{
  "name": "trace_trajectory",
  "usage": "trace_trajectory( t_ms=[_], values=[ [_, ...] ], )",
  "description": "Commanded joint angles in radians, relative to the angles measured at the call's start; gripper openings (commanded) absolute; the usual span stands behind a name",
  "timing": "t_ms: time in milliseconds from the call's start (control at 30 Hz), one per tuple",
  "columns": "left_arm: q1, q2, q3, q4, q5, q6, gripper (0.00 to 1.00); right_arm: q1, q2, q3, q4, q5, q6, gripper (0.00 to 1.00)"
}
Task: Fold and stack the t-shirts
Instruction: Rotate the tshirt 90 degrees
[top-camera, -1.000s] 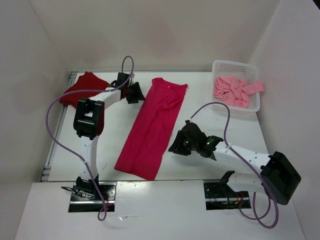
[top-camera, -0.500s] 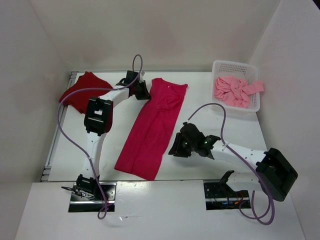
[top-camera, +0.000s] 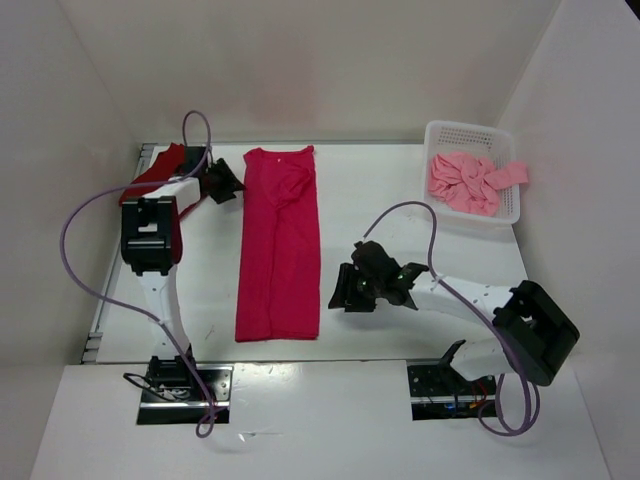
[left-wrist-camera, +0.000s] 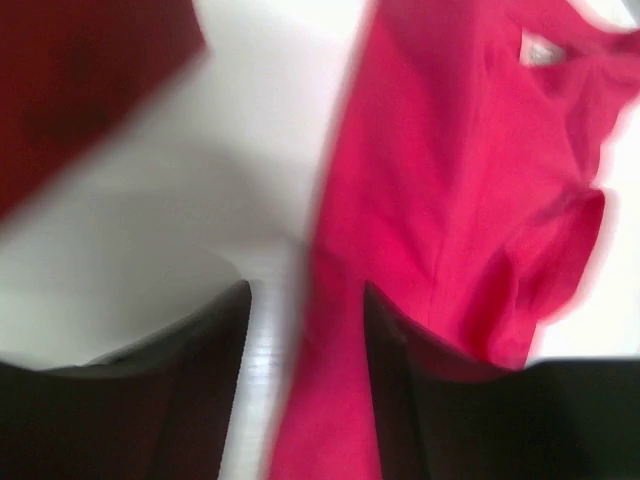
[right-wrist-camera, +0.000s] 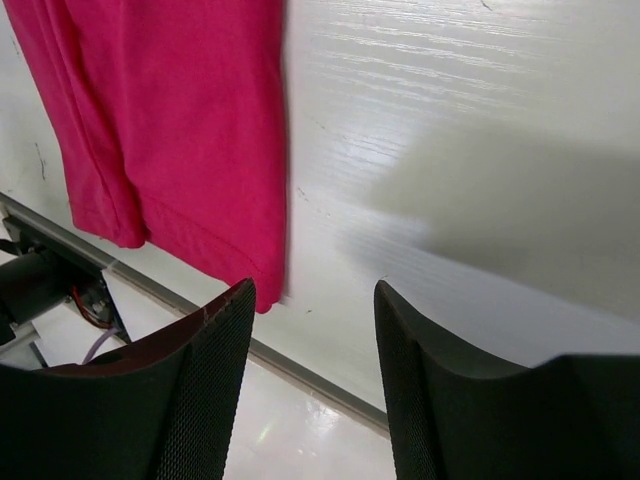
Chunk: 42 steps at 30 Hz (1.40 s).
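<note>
The crimson-pink t-shirt (top-camera: 280, 250) lies folded into a long strip, running straight from back to front. My left gripper (top-camera: 232, 182) is at its back left edge, jaws apart. In the blurred left wrist view the shirt's edge (left-wrist-camera: 450, 200) runs between the fingers of the left gripper (left-wrist-camera: 305, 300). The dark red t-shirt (top-camera: 160, 168) lies at the back left, partly behind the left arm, and shows in the left wrist view (left-wrist-camera: 80, 80). My right gripper (top-camera: 338, 298) is open and empty beside the strip's front right corner (right-wrist-camera: 180, 120). The salmon pink t-shirt (top-camera: 465, 182) lies crumpled in the basket.
The white perforated basket (top-camera: 470, 127) stands at the back right, with a sleeve hanging over its right rim. The table's front edge (right-wrist-camera: 330, 385) lies just below the right gripper (right-wrist-camera: 315, 300). White walls close in the left, back and right sides.
My left gripper swept left and the crimson-pink shirt's top swung left with it, from a diagonal lie to straight. My right gripper stayed nearly in place.
</note>
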<state>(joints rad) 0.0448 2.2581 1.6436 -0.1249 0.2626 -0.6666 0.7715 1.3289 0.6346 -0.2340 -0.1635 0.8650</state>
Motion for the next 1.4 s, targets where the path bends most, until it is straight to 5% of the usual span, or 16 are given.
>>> trace_trajectory(
  t_ms=[0, 167, 333, 500, 633, 900, 1100, 1200, 1267, 1367],
  values=[
    [-0.034, -0.153, -0.155, 0.073, 0.029, 0.021, 0.62, -0.006, 0.035, 0.063, 0.039, -0.034, -0.04, 0.57],
    [-0.034, -0.493, -0.46, 0.033, 0.011, 0.053, 0.71, 0.027, 0.062, 0.063, 0.076, -0.065, -0.015, 0.57],
    [-0.058, -0.895, -0.801, -0.151, -0.011, 0.012, 0.51, 0.106, 0.096, 0.03, 0.157, -0.044, 0.046, 0.57],
    [-0.089, -1.129, -0.958, -0.34, -0.023, -0.103, 0.5, 0.138, 0.096, 0.004, 0.197, -0.025, 0.118, 0.55],
    [-0.114, -1.178, -1.042, -0.384, 0.043, -0.213, 0.54, 0.16, 0.125, -0.006, 0.197, -0.011, 0.143, 0.54],
    [-0.257, -1.201, -1.067, -0.415, -0.086, -0.289, 0.54, 0.17, 0.226, -0.016, 0.234, -0.024, 0.175, 0.45],
    [-0.257, -1.201, -1.067, -0.375, -0.05, -0.278, 0.51, 0.143, 0.253, 0.008, 0.21, 0.031, 0.152, 0.09],
    [-0.276, -1.212, -1.102, -0.366, -0.03, -0.278, 0.51, 0.095, 0.219, 0.008, 0.138, 0.074, 0.088, 0.03],
    [-0.307, -1.212, -1.113, -0.355, -0.004, -0.278, 0.51, 0.074, 0.159, -0.001, 0.098, 0.096, 0.045, 0.03],
    [-0.374, -1.2, -1.111, -0.383, -0.003, -0.278, 0.5, 0.074, 0.136, -0.013, 0.078, 0.084, 0.014, 0.17]
  ],
)
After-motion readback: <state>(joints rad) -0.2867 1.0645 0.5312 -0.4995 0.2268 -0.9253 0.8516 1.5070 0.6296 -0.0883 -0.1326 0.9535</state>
